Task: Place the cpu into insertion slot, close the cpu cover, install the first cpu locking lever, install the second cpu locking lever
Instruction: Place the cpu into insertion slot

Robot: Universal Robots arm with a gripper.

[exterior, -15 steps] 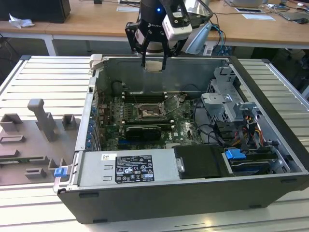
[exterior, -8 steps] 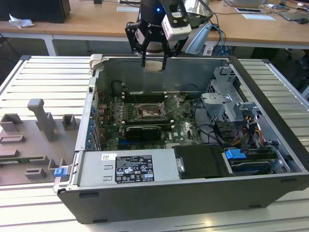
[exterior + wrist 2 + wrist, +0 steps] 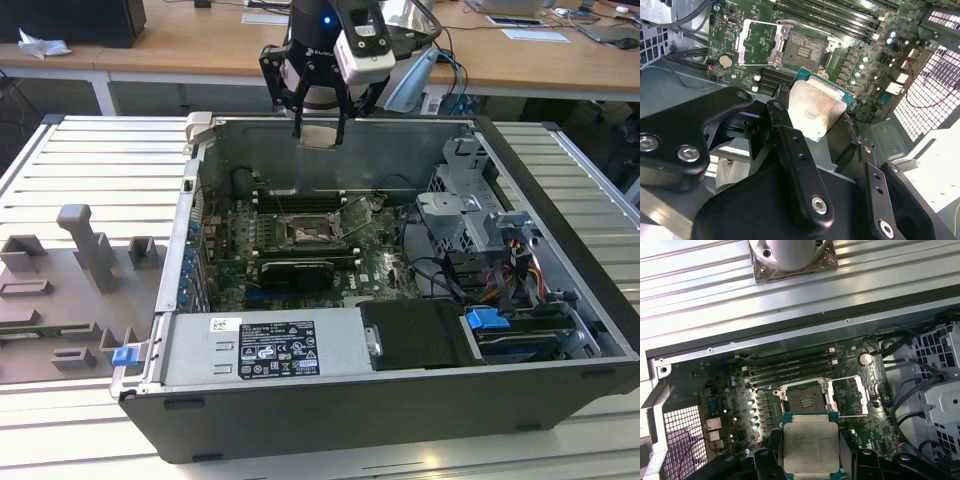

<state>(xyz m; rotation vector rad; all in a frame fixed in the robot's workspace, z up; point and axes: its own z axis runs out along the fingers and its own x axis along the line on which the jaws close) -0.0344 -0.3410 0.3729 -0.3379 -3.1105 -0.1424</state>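
tool (image 3: 320, 130) is clamped on the cpu (image 3: 319, 138), one finger on each of two opposite edges. In the exterior view it hangs over the far wall of the open computer case (image 3: 400, 410), well above the board, at 12 o'clock from the insertion slot (image 3: 312, 233). The cpu and the insertion slot are well apart, no contact

second wrist view: cpu (image 3: 815, 112) sits between the black fingers (image 3: 777, 112), pale metal top towards the camera, green edge showing round it. The insertion slot (image 3: 805, 50) is bare, with its dark contact field exposed inside the metal rim. The cpu cover (image 3: 757, 42) is swung open just beside the slot. It looks tilted up rather than flat, can't be sure from this angle

first wrist view: cpu (image 3: 810, 447) in the grip, insertion slot (image 3: 805, 397) open on the motherboard (image 3: 730, 405), cpu cover (image 3: 852, 395) flipped off to one side, memory slots (image 3: 790, 371) along the slot's side away from the cpu

exterior view layout, taken from the slot:
- cpu cover (image 3: 355, 215) at 2 o'clock
- memory slots (image 3: 300, 197) at 12 o'clock, between slot and far wall
- long black card (image 3: 295, 272) at 6 o'clock
- labelled power supply (image 3: 260, 350) beyond it, along the near wall
- drive cage (image 3: 470, 210) at 3 o'clock

the case sits on a ribbed metal desk (image 3: 90, 150), with grey fixture blocks (image 3: 90, 250) at 9 o'clock of the case
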